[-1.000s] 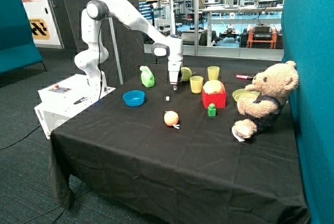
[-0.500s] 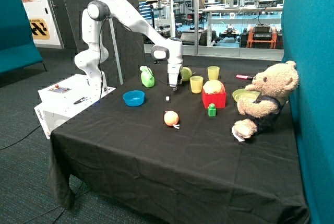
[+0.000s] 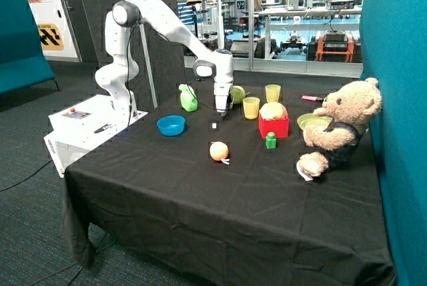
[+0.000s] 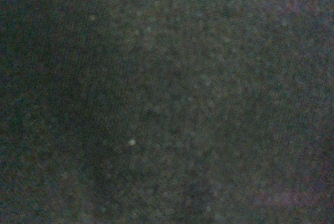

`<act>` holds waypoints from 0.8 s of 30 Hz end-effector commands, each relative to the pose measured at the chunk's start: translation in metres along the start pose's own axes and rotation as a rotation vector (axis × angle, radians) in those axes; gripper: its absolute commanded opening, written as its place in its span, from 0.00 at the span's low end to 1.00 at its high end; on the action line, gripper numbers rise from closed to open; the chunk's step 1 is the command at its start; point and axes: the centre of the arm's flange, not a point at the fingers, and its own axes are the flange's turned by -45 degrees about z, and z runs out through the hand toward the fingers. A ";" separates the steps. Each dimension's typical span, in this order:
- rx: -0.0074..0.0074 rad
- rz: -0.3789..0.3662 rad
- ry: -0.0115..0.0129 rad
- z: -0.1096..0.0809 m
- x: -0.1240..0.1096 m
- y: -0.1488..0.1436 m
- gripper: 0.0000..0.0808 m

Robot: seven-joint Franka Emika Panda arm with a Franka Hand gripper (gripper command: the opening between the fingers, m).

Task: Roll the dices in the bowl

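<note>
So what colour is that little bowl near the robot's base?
Bright blue: the bowl shows best in the outside view.

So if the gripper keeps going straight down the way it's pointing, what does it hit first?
Most likely the black tablecloth. The gripper points straight down, and the wrist view shows only dark cloth. The one small white die visible lies just in front, apparently off that line, though depth is unclear.

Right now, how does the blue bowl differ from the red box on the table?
The blue bowl is round, shallow and looks empty; the red box is square-sided, taller and holds a yellowish item. The blue bowl sits alone toward the arm's base, while the red box stands among a yellow cup and a small green block. Both rest upright on the black tablecloth, apart from the gripper.
</note>
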 end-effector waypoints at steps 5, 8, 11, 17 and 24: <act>-0.0004 0.024 -0.0010 0.003 0.001 0.002 0.01; -0.0004 0.025 -0.0010 0.003 0.000 0.003 0.00; -0.0004 0.026 -0.0010 0.003 0.001 0.004 0.00; -0.0004 0.024 -0.0010 0.002 0.000 0.005 0.00; -0.0004 0.029 -0.0010 0.000 0.000 0.006 0.00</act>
